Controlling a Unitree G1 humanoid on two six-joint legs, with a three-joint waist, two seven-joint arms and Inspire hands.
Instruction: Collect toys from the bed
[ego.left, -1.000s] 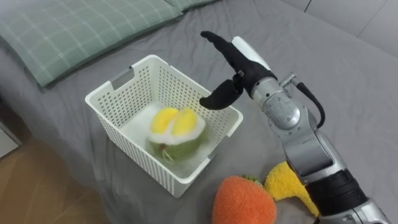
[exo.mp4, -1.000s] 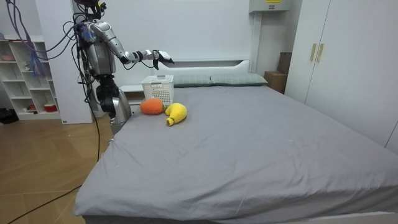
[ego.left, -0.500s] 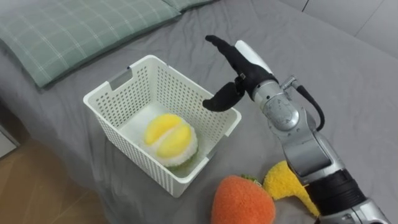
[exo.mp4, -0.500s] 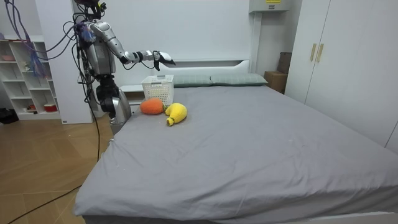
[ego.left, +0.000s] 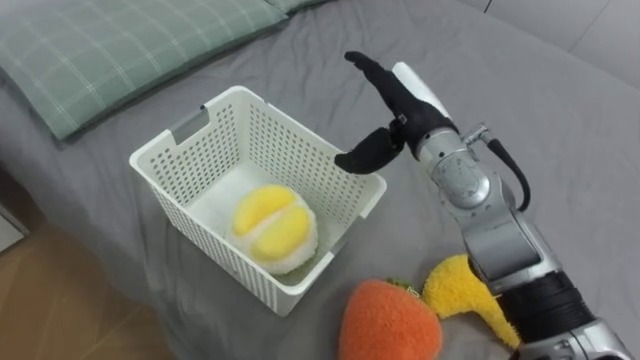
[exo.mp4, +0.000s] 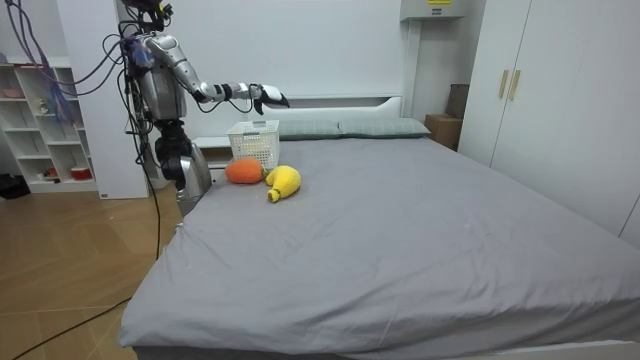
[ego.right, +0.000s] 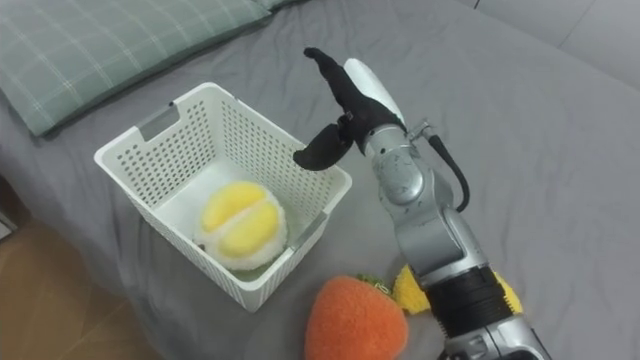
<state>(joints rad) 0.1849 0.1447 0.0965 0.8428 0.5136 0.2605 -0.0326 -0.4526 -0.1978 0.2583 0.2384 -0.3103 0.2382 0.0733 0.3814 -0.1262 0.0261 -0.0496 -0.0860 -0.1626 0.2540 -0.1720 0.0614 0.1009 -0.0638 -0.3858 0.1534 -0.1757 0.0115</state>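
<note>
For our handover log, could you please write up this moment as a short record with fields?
Place: robot stands at the side of the grey bed, near the green checked pillow
Basket: white basket, upright on the bed
In basket: yellow-and-white plush toy
Left to collect: orange plush toy and yellow plush toy, on the bed beside the basket
Right hand: right hand open, holding nothing, raised over the basket's right corner
</note>
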